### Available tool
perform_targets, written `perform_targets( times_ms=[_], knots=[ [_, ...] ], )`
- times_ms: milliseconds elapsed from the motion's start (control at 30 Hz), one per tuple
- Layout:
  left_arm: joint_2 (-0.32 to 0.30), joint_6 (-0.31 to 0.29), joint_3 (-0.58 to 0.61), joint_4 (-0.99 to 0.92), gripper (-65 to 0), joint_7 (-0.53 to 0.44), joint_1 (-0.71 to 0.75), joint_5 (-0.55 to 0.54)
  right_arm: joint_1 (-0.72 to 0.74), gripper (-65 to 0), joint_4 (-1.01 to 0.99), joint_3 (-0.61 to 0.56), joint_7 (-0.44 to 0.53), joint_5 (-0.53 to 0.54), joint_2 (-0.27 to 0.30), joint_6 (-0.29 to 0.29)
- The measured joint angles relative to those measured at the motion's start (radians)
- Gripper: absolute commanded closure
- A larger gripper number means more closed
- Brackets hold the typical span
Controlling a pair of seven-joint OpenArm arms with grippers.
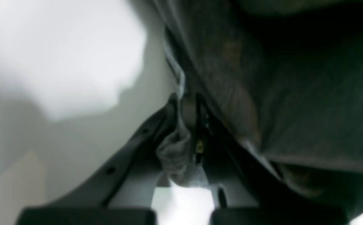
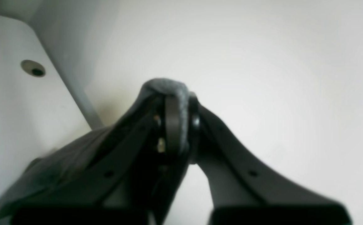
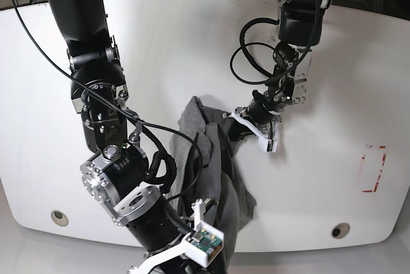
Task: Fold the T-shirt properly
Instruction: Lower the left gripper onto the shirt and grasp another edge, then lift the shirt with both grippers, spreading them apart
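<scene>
The plain heather-grey, short-sleeved T-shirt of soft knit cloth (image 3: 214, 165) lies bunched in a long, crumpled strip on the white, glossy table top (image 3: 333, 82). In the base view it runs from just left of the table's centre down toward the near edge. It is not spread flat; deep folds run along its length.

The left gripper (image 1: 187, 125), on the right side of the base view, has its black fingers (image 1: 137, 143) drawn together on a small gathered fold of the grey cloth. In the left wrist view the pinched fold bulges out between the fingers, and the rest of the garment hangs as a dark sheet on the right of the frame. In the base view this gripper (image 3: 246, 123) meets the upper right edge of the garment, low over the table.

The right gripper (image 2: 176, 125), at the bottom of the base view, is likewise closed on the fabric. In the right wrist view a rounded grey tuft of cloth shows above the closed fingertips, and more dark cloth trails off to the lower left. In the base view the lower end of the garment reaches this arm's wrist (image 3: 198, 239) at the near edge of the table.

A red rectangular outline mark (image 3: 373, 169) sits on the table well apart from the garment, toward the right edge.
</scene>
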Motion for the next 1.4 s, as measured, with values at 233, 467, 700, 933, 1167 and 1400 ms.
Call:
perform_targets(
  times_ms=[233, 467, 700, 933, 1167, 1400],
  knots=[
    [-0.082, 0.032, -0.044, 0.209, 0.0, 0.129, 0.086, 0.050, 0.006, 0.0, -0.041, 0.103, -0.001, 0.000, 0.003, 0.000],
    [-0.187, 0.040, -0.074, 0.313, 0.0, 0.121, 0.162, 0.079, 0.007, 0.0, -0.078, 0.197, 0.002, 0.002, 0.029, -0.001],
    [-0.219, 0.030, -0.236, 0.486, 0.0, 0.225, 0.200, 0.080, 0.007, 0.0, -0.121, 0.232, -0.003, -0.002, 0.080, -0.001],
    [-0.230, 0.030, -0.384, 0.713, 0.0, 0.383, 0.195, 0.084, 0.008, 0.0, -0.193, 0.285, 0.005, 0.003, 0.081, 0.000],
    [-0.225, 0.026, -0.471, 0.925, 0.0, 0.560, 0.110, 0.081, 0.071, 0.0, -0.321, 0.298, -0.016, -0.002, 0.112, -0.002],
    [-0.286, 0.026, -0.503, 1.008, 0.0, 0.656, -0.126, 0.072, 0.198, 0.0, -0.476, 0.295, -0.010, 0.000, 0.116, 0.000]
  ],
)
